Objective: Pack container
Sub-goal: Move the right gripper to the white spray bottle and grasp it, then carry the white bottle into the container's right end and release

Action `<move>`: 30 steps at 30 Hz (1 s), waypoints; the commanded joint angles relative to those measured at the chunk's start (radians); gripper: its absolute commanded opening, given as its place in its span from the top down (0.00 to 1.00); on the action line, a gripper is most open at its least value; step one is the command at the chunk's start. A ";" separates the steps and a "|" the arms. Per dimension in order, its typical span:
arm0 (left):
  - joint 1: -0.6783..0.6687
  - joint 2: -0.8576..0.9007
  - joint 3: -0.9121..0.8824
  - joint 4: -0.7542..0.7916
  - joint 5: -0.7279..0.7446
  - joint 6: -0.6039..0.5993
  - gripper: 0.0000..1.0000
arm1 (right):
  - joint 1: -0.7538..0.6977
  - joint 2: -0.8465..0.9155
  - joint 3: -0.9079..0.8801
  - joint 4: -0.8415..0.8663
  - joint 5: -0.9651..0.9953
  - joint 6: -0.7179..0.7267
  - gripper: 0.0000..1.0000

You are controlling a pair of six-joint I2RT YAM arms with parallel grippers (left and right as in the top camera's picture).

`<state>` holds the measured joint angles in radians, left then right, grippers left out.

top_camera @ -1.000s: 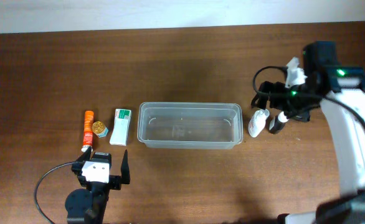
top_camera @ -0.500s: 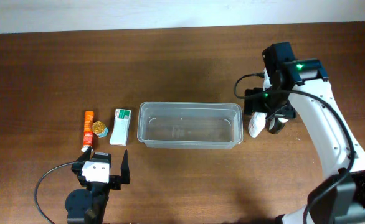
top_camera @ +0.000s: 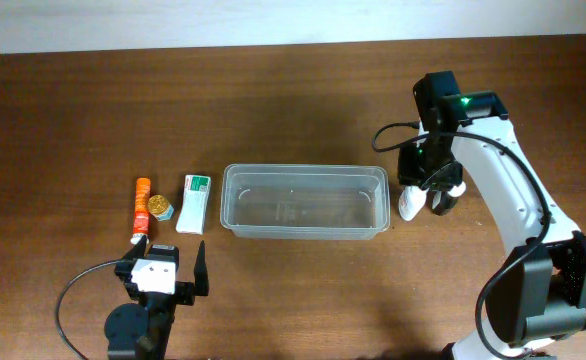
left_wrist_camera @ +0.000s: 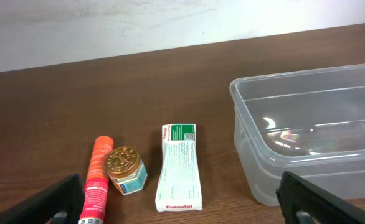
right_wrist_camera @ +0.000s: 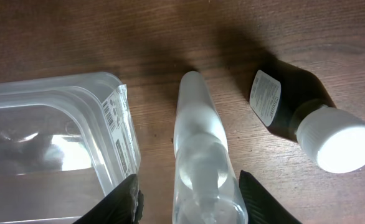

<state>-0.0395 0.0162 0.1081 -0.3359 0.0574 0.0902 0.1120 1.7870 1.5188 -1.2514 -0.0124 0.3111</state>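
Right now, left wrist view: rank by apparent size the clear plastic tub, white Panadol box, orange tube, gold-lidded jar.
1. Clear rectangular plastic tub, cropped by the frame.
2. White Panadol box.
3. Orange tube and small gold-lidded jar: too close to rank; tube longer, jar wider.

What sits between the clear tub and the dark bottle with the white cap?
A white bottle sits between the container and the dark bottle. This shows best in the right wrist view.

Long clear plastic container [top_camera: 305, 200], rounded corners, rimmed, upright, open-topped, nothing inside, mid-table on dark wood.
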 commanded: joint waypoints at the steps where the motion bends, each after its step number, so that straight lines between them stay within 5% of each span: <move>1: -0.006 -0.009 -0.005 0.002 0.018 0.016 0.01 | -0.003 0.004 -0.011 0.001 -0.022 0.004 0.57; 17: -0.006 -0.009 -0.005 0.002 0.018 0.016 0.00 | -0.003 -0.016 -0.040 0.013 -0.003 -0.026 0.76; 30: -0.006 -0.009 -0.005 0.002 0.018 0.016 0.01 | 0.000 -0.168 0.176 -0.150 -0.031 -0.025 0.92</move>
<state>-0.0395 0.0162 0.1081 -0.3359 0.0574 0.0902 0.1120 1.7008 1.6070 -1.3754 -0.0250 0.2874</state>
